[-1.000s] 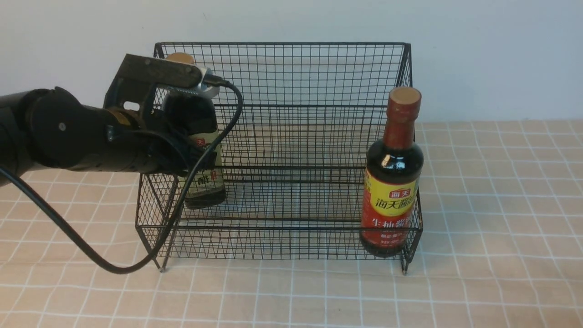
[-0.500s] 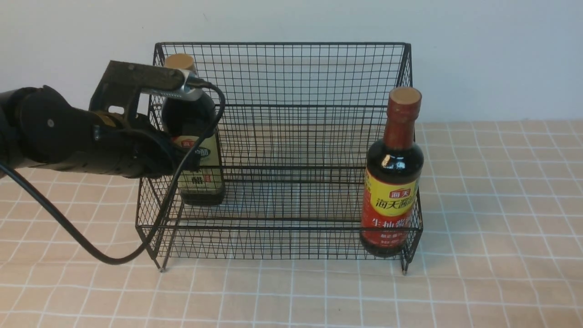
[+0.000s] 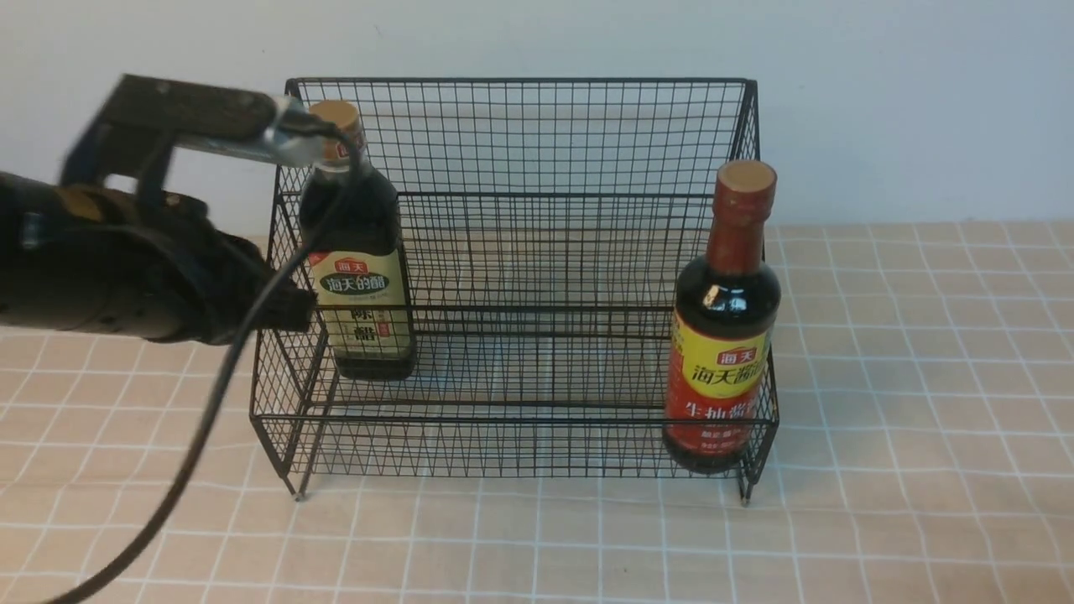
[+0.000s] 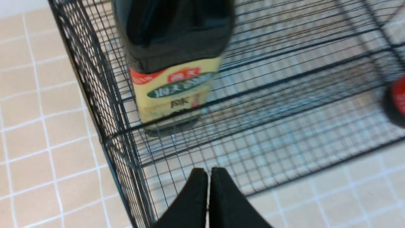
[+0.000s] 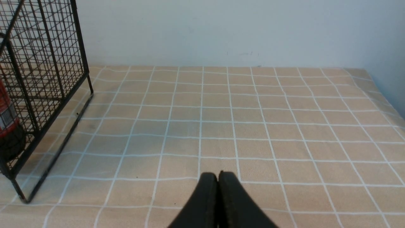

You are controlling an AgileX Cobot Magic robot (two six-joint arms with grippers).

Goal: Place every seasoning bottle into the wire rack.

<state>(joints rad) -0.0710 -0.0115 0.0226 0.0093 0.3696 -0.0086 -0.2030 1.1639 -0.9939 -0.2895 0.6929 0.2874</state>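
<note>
The black wire rack (image 3: 537,134) stands mid-table. A squarish seasoning bottle (image 3: 361,252) with a gold cap and beige-green label stands upright on its upper tier at the left. A round seasoning bottle (image 3: 723,335) with a red-brown neck stands upright in the lower tier at the right. My left gripper (image 3: 300,309) is shut and empty, just outside the rack's left side, apart from the squarish bottle (image 4: 174,79). Its tips (image 4: 208,172) hover over the rack's front corner (image 4: 104,95). My right gripper (image 5: 218,175) is shut and empty above bare tablecloth, right of the rack (image 5: 79,38).
A black cable (image 3: 210,419) hangs from the left wrist down across the table's front left. The round bottle's base (image 5: 6,126) shows through the rack's side mesh. A pale wall (image 3: 923,101) rises behind the beige checked tablecloth (image 3: 923,419).
My left arm has drawn back to the left and out of the rack, away from the squarish bottle, which stays standing on the upper tier. The round bottle has not moved.
</note>
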